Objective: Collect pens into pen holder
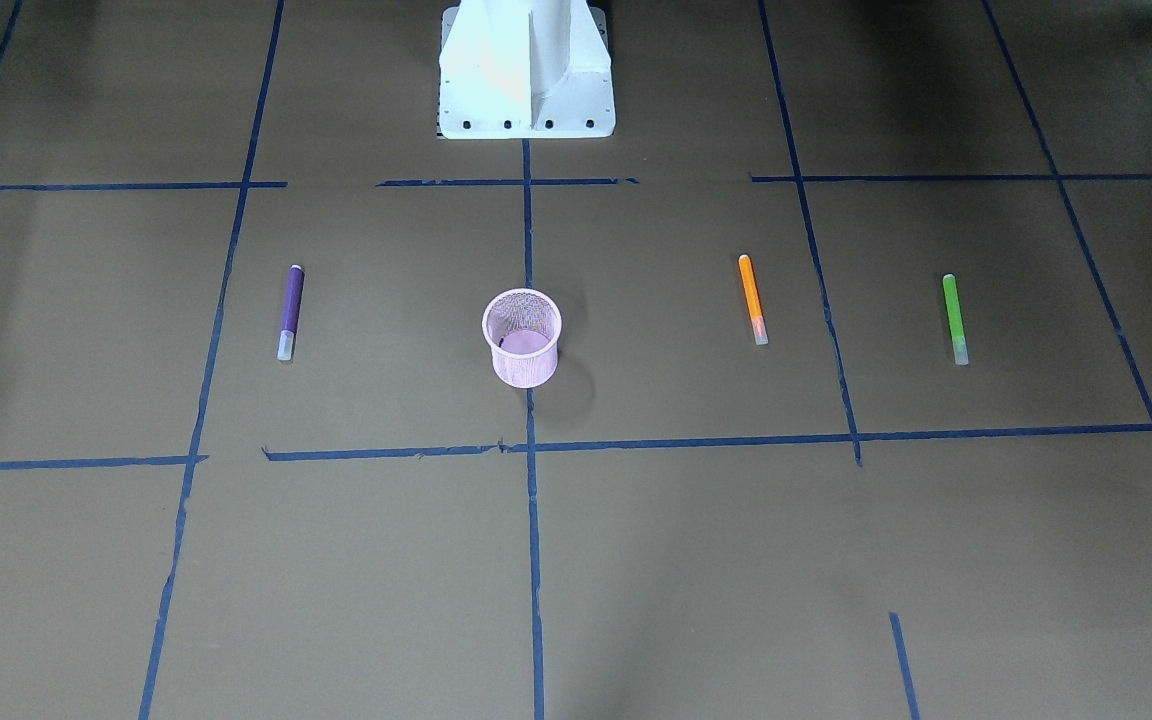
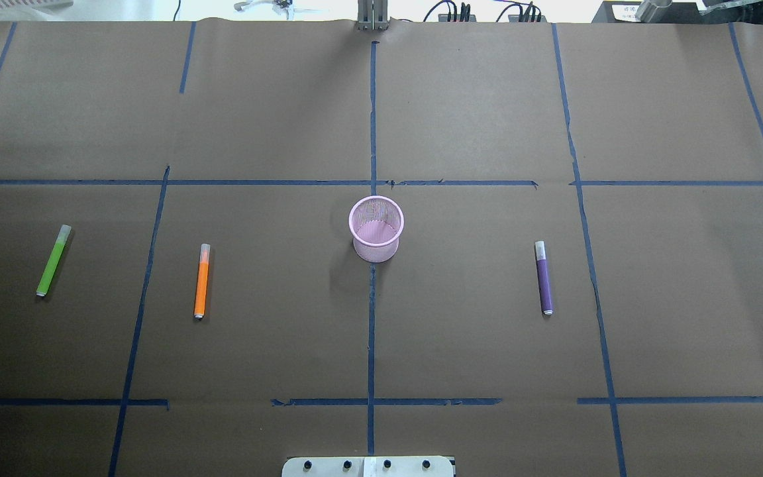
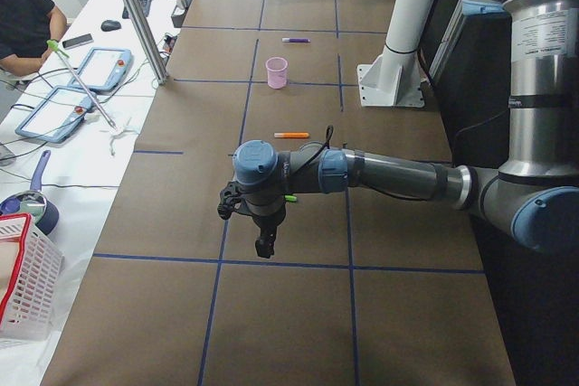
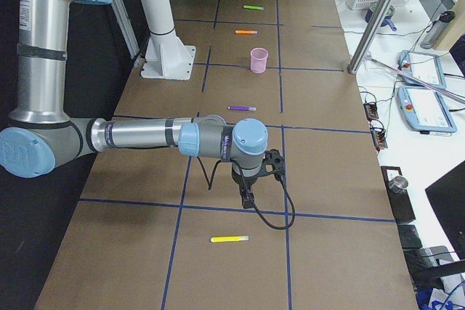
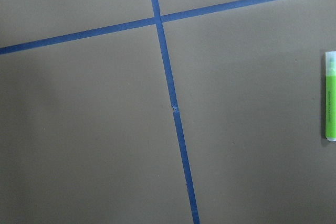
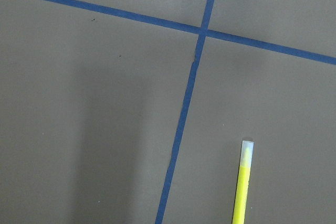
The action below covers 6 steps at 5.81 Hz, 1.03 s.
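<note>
Pen holder: the pink mesh pen holder (image 2: pixel 376 228) stands upright mid-desk on a blue tape line (image 2: pixel 371 331), with no pen in it as far as the views show.
Pens: the green pen (image 2: pixel 53 260) and orange pen (image 2: pixel 202 281) lie flat on the robot's left, the purple pen (image 2: pixel 544 277) on its right, and the yellow pen (image 4: pixel 229 239) further right, past the overhead view's edge. All are well apart from the holder.
Left hand: the left hand (image 3: pixel 263 246) hangs above the desk (image 2: pixel 487 331) near the green pen. I cannot tell whether it is released or clenched.
Right hand: the right hand (image 4: pixel 248 197) hangs near the yellow pen, likewise unreadable (only a side view shows it).
Risk, pickup: the pens are slim, round and flat on the paper, so an off-centre pinch would likely roll or flick one away.
Risk, drop: the holder looks light, and a pen striking its rim or leaning hard could tip it.
Risk, arms: both arms feed one central holder, so arriving together could make them clash.
</note>
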Motion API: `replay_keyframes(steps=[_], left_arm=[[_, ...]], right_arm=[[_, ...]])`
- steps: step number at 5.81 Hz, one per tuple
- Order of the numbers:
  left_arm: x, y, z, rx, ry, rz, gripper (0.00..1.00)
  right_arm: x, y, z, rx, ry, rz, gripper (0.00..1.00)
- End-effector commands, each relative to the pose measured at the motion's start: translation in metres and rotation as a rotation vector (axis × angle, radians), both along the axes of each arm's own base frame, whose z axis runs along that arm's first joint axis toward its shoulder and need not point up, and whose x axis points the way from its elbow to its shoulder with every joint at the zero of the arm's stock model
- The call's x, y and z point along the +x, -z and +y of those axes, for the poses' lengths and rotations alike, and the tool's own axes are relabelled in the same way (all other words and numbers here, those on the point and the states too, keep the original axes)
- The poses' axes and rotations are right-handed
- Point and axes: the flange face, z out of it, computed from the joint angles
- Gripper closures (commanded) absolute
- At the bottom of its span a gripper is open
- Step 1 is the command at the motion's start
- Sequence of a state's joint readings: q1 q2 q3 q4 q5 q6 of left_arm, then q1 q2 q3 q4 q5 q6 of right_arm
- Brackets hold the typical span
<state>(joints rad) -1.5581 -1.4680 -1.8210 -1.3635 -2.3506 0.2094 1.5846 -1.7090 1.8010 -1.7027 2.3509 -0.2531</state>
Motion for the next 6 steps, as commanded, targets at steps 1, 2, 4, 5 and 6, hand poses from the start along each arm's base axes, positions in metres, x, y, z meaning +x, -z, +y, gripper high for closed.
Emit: replay_keyframes(steps=[1,2,4,5,6], left_arm=[[-0.001,0.007,0.001,0.01,0.012,0.013,0.0],[-0.001,0.012,0.005,0.018,0.013,0.013,0.0],[0.004,0.024,0.005,0.026,0.021,0.072,0.0],[0.008,0.03,-0.001,0.041,0.011,0.073,0.0],[0.031,0.044,-0.017,0.074,-0.041,0.076,0.0]], right_arm=[[0.0,-0.003,0.001,-0.007,-0.001,-0.005,0.0],[-0.001,-0.003,0.002,-0.01,-0.002,-0.007,0.0],[0.0,-0.001,0.002,-0.005,-0.002,-0.005,0.0],[0.0,-0.001,0.002,-0.005,-0.002,-0.005,0.0],[0.0,-0.002,0.002,-0.008,-0.003,-0.005,0.0]])
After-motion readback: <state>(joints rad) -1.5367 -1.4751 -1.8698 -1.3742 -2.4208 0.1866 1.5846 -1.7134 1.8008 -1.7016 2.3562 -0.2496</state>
